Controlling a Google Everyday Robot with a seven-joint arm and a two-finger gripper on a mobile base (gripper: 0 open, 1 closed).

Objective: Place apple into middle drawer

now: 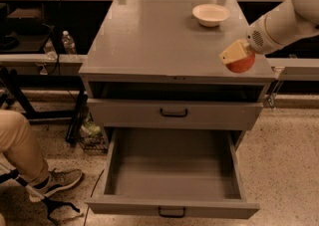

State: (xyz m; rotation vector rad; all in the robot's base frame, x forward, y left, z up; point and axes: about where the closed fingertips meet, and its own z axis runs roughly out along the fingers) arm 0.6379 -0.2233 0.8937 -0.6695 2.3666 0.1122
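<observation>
Speckled floor (294,140) (warm, dim light) around a grey metal cabinet (149,36).

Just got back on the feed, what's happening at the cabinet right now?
The gripper is shut on the apple, holding it over the front right corner of the cabinet top. The middle drawer below is pulled wide open, and the apple is not yet in it. A white bowl sits at the back of the top.
</observation>
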